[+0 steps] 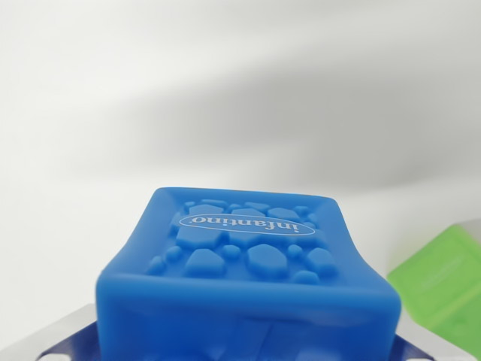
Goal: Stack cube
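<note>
Your gripper sits at the very bottom edge of the wrist view, and only slivers of it show: pale metal and dark blue parts peeking out at the lower left and lower right corners, on either side of the blue cube. The fingertips themselves are hidden behind the cube, so you cannot tell from this picture whether they clamp it or merely stand beside it.

The blue cube fills the near centre of the view. It is a soft-looking block with rounded edges, its top face turned toward the camera. That face carries raised pebble shapes and a white oval label reading "infantino", seen upside down. The cube's near face is blurred, being very close to the lens.

To the right of the blue cube, partly cut by the picture's right edge, you see a green cube. It appears to lie a little farther off than the blue one and apart from it, out of focus.

Beyond both, a plain white surface stretches away, crossed by a soft grey shadow.
</note>
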Robot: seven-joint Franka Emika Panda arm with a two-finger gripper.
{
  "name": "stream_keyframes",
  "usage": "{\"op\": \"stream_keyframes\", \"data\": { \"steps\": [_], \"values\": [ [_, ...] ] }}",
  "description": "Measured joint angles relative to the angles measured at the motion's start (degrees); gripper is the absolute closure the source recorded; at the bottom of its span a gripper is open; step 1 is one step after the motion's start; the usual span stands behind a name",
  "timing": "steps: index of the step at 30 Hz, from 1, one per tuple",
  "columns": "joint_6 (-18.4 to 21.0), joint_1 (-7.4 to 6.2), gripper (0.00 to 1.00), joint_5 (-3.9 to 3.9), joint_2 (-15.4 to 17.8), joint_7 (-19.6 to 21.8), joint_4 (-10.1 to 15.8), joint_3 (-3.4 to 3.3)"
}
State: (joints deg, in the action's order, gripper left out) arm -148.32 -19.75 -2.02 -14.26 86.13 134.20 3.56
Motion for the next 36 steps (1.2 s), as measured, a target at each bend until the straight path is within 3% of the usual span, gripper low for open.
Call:
{"op": "stream_keyframes", "data": {
  "steps": [36],
  "values": [
    [-0.43,2.91,1.0,1.29,10.29,-23.42,10.75,0.05]
  ]
}}
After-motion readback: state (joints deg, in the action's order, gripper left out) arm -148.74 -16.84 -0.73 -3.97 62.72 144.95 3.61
